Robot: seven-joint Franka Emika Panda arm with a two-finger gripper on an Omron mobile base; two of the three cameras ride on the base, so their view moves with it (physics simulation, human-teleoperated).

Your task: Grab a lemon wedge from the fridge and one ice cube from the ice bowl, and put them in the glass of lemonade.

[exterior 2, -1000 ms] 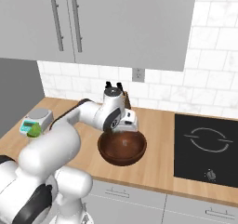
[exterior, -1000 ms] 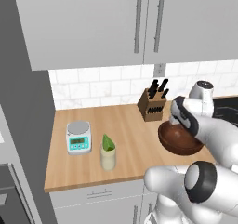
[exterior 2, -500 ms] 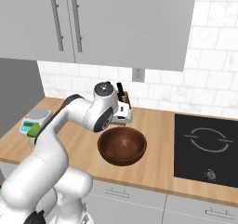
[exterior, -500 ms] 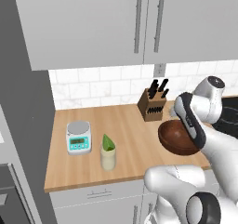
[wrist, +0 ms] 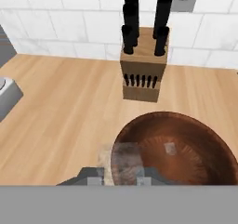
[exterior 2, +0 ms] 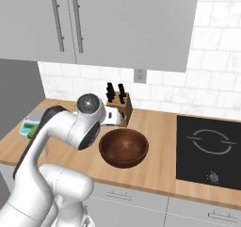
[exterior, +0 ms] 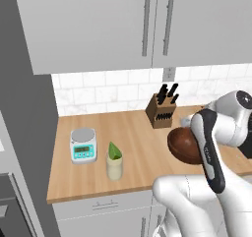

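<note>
Pointing upward, lemon wedge (exterior: 114, 151) tip, upright in glass of lemonade (exterior: 114, 166)

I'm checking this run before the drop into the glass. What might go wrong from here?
1. The ice cube is small and translucent between the shut gripper tips, so it may slip on the way.
2. The glass is narrow and the lemon wedge already stands in its mouth, so the cube could bounce off onto the counter.
3. The scale stands close beside the glass and a wide swing could nudge either.
</note>
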